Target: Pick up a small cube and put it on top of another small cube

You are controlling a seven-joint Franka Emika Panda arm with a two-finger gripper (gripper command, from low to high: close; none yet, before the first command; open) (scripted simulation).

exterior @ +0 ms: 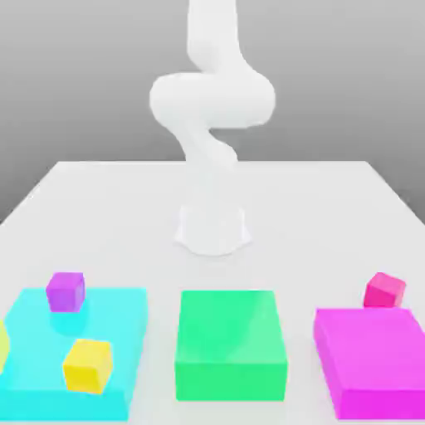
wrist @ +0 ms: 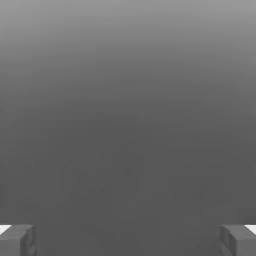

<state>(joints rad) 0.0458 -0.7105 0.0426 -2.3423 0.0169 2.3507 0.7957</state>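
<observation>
Three small cubes (exterior: 65,291), three coloured pads (exterior: 231,344)

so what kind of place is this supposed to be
Most likely a simulated tabletop test scene: a plain white table, a white robot arm against a blank grey backdrop, and flat-coloured blocks like the green slab.

Soft, even, shadowless render light; slightly blurred edges throughout.

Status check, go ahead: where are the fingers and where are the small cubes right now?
Gripper open, fingers apart, nothing held. Purple cube and yellow cube on cyan block; pink cube behind magenta block. Nothing stacked, no obstruction.
</observation>
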